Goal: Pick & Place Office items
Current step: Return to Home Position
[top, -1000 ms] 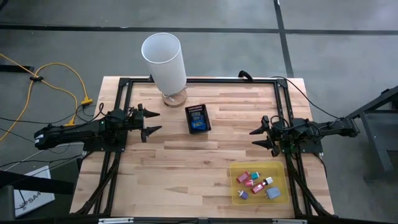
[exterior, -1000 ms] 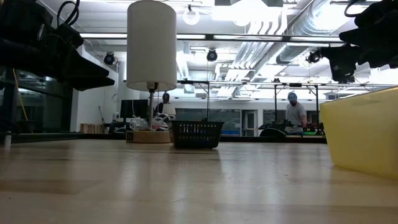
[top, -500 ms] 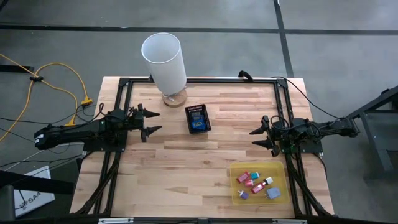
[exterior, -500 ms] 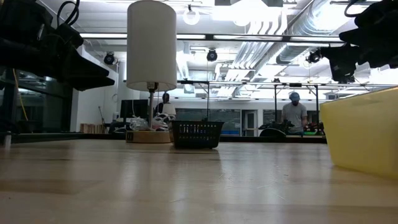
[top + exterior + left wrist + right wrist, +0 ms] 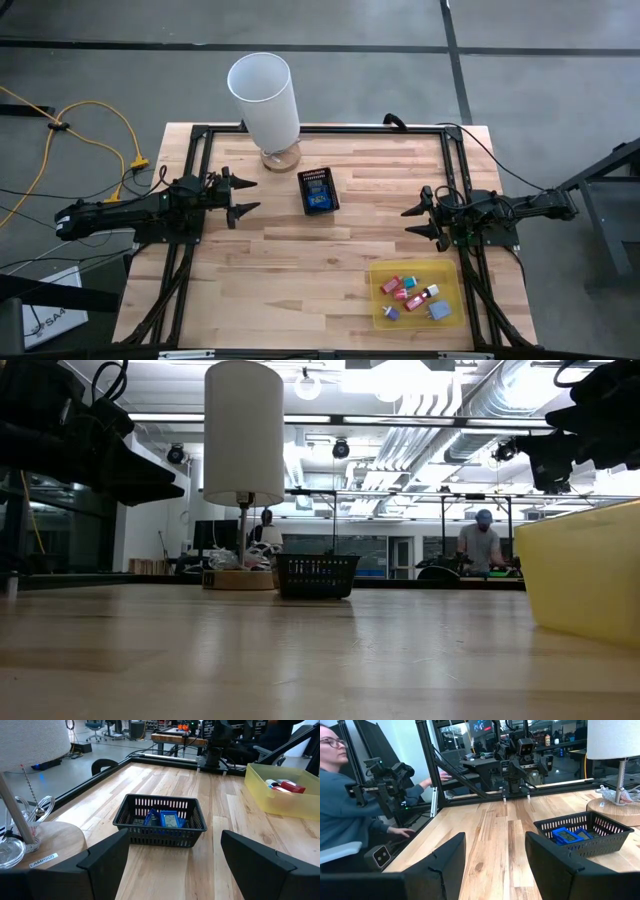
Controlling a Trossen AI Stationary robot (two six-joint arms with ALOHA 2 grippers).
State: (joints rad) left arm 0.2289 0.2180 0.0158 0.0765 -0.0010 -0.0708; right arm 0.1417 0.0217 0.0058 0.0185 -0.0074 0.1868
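A small white label (image 5: 42,860) is stuck on the round wooden lamp base (image 5: 60,837). Its dark print reads roughly "LAMP(2)", though the last characters are hard to make out. In the high view a white box (image 5: 50,315) on the floor beside the table's left near corner carries dark letters that look like "SA4", with the start of the line cut off. The blue pieces (image 5: 162,819) in the black mesh basket (image 5: 160,834) show pale faces whose print is too small to read
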